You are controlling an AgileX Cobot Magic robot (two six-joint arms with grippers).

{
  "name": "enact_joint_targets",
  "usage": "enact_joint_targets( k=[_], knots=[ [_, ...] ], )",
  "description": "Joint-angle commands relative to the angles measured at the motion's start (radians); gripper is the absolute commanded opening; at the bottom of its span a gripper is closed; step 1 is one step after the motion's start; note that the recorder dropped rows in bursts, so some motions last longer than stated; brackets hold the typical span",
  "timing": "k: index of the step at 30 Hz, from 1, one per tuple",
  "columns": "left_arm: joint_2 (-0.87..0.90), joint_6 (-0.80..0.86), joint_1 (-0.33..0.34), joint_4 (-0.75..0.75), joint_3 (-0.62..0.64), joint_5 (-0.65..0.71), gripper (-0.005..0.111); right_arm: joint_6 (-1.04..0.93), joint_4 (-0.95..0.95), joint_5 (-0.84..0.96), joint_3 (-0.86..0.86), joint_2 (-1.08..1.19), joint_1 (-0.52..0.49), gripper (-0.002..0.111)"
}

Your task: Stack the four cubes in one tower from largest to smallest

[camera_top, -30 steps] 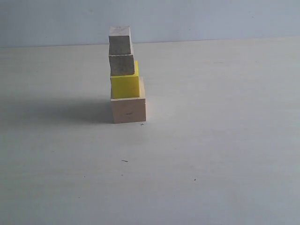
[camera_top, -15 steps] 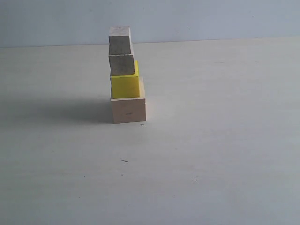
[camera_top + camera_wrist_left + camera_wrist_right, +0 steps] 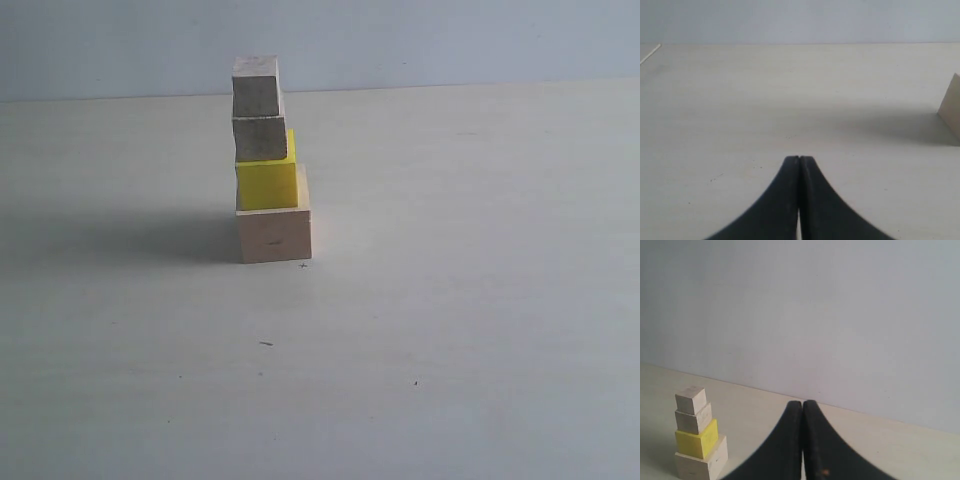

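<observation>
No cube has moved since the earlier frames: the tower stands exactly as it did, and no arm has entered the exterior view.

In the exterior view, the large pale wood cube (image 3: pixel 274 236) rests on the pale surface (image 3: pixel 450 300), left of centre and towards the far wall. The mid-sized bright yellow cube (image 3: pixel 266 185) sits on it, set to its left side so that a strip of the big cube's top shows on the right. The larger small pale wood cube (image 3: pixel 260 139) lies on the yellow one, and the smallest pale wood cube (image 3: pixel 256 95) tops the column. A soft shadow stretches left from the base.

In the left wrist view, the black left fingers (image 3: pixel 785 195) are pressed together, tip to tip, holding nothing, above bare surface. One corner of the large pale wood cube (image 3: pixel 952 107) shows at the frame's edge, well apart from them.

In the right wrist view, the black right fingers (image 3: pixel 787 440) are likewise closed tight and empty. The four-cube tower (image 3: pixel 694 440) stands upright off to one side, clear of the fingers, in front of the plain grey wall (image 3: pixel 840 315).
</observation>
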Motion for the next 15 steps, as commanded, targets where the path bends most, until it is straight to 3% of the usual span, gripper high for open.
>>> enact_joint_targets(
  k=[1,15],
  knots=[
    [-0.014,-0.026,-0.019,0.009,0.023,-0.046,0.000,0.000,-0.002,0.001,0.002,-0.004,-0.003,0.000],
    [-0.067,-0.040,-0.035,0.108,0.023,-0.019,0.000,0.000,-0.002,0.001,0.002,-0.004,-0.003,0.000]
  ],
)
